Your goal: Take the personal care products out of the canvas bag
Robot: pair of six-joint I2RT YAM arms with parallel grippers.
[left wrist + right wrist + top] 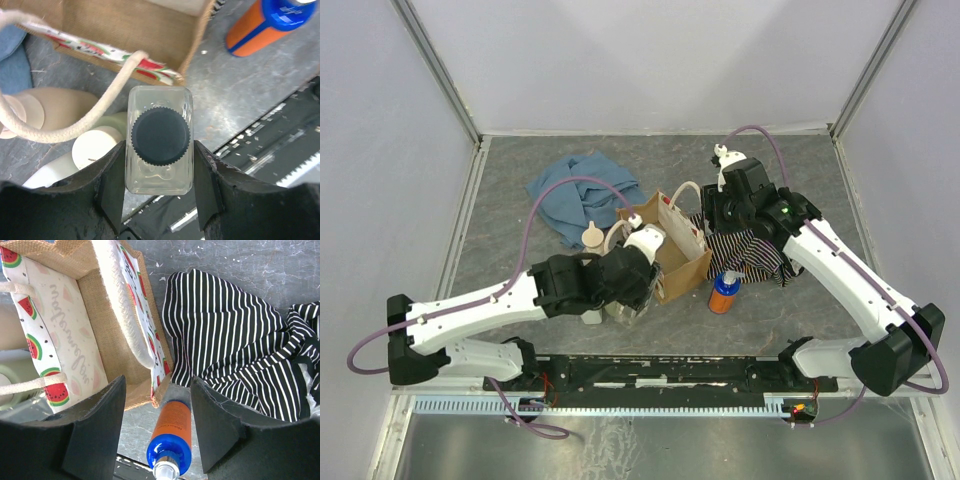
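Left jaws clenched on clear squarish bottle (160,102), frame centre: rigid, light, probably slick; grip flat sides below cap (160,136). Right jaws released over blue-and-orange bottle (170,437).

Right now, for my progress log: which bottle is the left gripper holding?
The clear squarish bottle with the dark ribbed cap, clamped between the fingers of the left gripper; the beige bottle and the blue-and-orange bottle are ungripped.
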